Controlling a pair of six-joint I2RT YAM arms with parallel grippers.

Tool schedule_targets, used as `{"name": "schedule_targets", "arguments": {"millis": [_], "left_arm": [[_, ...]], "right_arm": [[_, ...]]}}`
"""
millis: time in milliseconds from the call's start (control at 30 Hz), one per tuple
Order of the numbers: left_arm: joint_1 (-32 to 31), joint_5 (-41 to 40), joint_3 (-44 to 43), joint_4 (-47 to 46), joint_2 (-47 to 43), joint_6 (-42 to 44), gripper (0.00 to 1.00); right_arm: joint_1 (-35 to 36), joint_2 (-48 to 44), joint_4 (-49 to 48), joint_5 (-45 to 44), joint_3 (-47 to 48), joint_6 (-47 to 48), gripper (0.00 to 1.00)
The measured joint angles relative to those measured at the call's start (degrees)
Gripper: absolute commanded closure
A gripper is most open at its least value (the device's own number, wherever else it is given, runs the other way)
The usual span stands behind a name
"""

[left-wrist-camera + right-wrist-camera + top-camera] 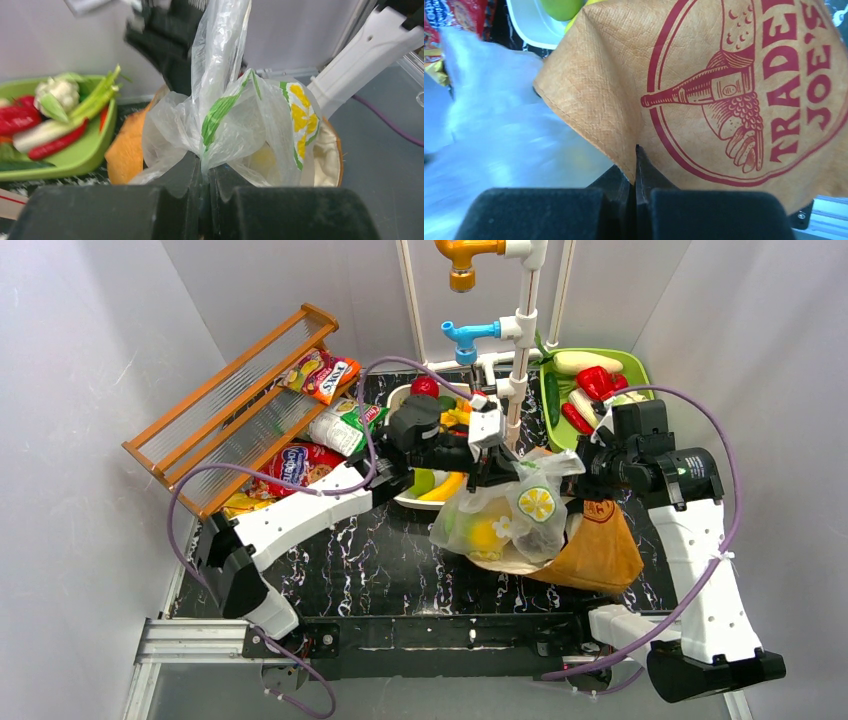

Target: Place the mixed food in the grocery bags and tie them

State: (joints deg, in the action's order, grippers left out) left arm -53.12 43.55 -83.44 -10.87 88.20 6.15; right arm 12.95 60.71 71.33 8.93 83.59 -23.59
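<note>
Black marble worktop (340,570) | we log bag (240,130) part-filled, untied, neck pinched shut in left gripper (205,170) | right gripper (636,165) clamped on tote (724,100) edge | packets (330,375) far-left corner, unpacked

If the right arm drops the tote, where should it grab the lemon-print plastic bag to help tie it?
Probably the handle strip rising above the neck pinched by the left gripper. It is gathered narrow, clear of the bulging body of the plastic bag, so come from the side opposite that gripper, jaws across it. The right gripper is shut on the edge of the tote.
</note>
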Motion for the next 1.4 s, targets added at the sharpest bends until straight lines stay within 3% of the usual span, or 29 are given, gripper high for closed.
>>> {"name": "schedule_targets", "arguments": {"millis": [167,467,967,1000,1100,1200,1267,1400], "left_arm": [[-0.3,-1.6,4.2,-3.5,3.6,-3.0,1.0],[-1.1,-2.2,4.2,-6.8,8.7,-4.5,1.0],[-4.6,-7.3,-0.3,1.6,13.3,-1.4,1.0],[-4.7,-8.0,-0.7,2.0,13.6,-1.5,0.95],[-4.8,-10.8,-2.2,3.5,14.1,-1.9,0.56],[-5.3,-13.7,-5.2,6.6,14.5,-2.3,0.28],[-5.5,-15.1,-7.6,9.2,14.5,-2.4,0.17],[-5.4,-16.8,-11.9,14.7,14.4,-3.3,0.06]], "right_arm": [[-1.8,1.3,-0.4,4.5,1.0,-0.1,0.99],[-3.0,2.5,-0.4,8.7,4.0,-0.2,0.99],[-3.5,4.4,-2.9,20.9,7.5,-0.5,0.99],[-3.5,4.5,-3.4,21.7,7.5,-0.6,0.99],[-3.5,4.5,-4.7,22.6,7.5,-0.7,0.99],[-3.8,4.7,-6.4,21.9,7.7,-0.7,0.99],[-3.9,4.9,-6.4,21.0,8.5,-1.0,0.99],[-3.9,5.1,-5.0,19.1,10.1,-1.6,0.99]]}}
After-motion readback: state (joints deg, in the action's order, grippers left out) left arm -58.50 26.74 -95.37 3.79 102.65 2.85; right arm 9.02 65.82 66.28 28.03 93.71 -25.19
